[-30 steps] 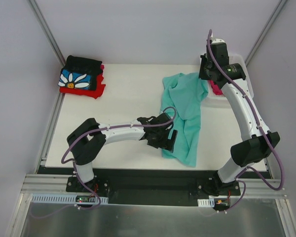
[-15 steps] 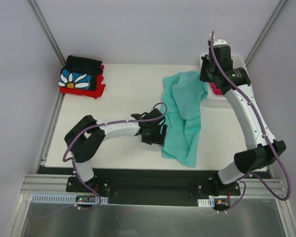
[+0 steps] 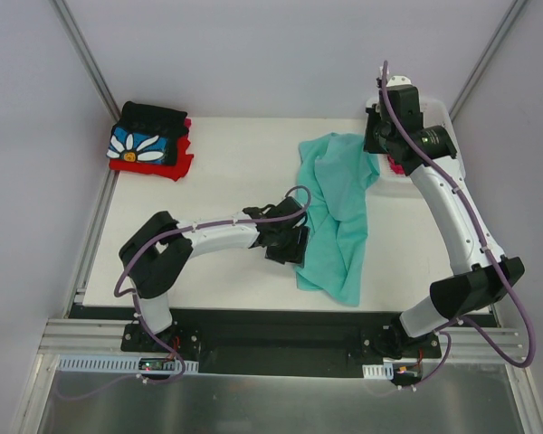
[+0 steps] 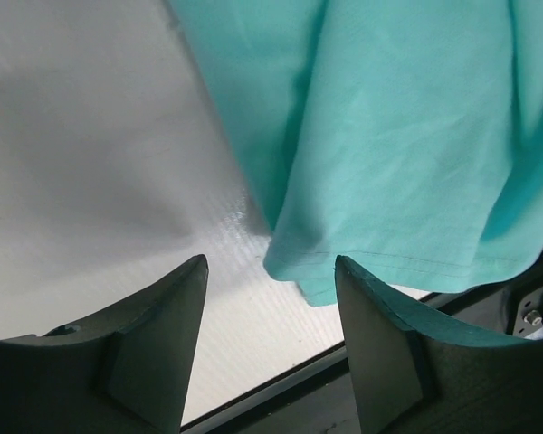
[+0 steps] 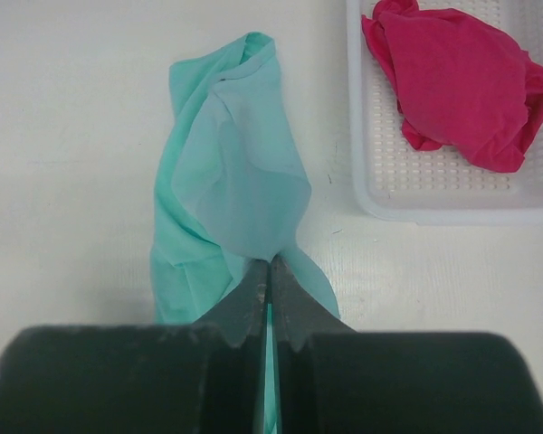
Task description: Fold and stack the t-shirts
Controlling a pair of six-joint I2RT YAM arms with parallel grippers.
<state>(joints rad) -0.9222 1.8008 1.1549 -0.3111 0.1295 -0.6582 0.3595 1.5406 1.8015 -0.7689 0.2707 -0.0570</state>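
Observation:
The mint-teal t-shirt [image 3: 339,212] hangs from my right gripper [image 3: 377,145] down to the table, its lower part lying crumpled toward the near edge. In the right wrist view my right gripper [image 5: 270,264] is shut on the teal cloth [image 5: 235,181]. My left gripper [image 3: 294,246] is open, just left of the shirt's lower part; in the left wrist view its fingers [image 4: 176,298] frame a hem corner of the teal shirt [image 4: 380,145] without touching it. The magenta-pink shirt [image 5: 457,81] lies bunched in the basket. The black daisy shirt [image 3: 147,140] lies folded on the red one [image 3: 154,165] at the far left corner.
A white lattice basket [image 5: 357,136] stands at the far right of the white table [image 3: 226,181]. The table's near edge and a black rail [image 4: 362,398] lie just beyond my left fingertips. Enclosure walls and metal posts surround the table.
My left arm pulled back left off the shirt's lower part one second ago, and is still moving, its gripper closing. My right gripper shifted slightly at the back, still holding the teal shirt.

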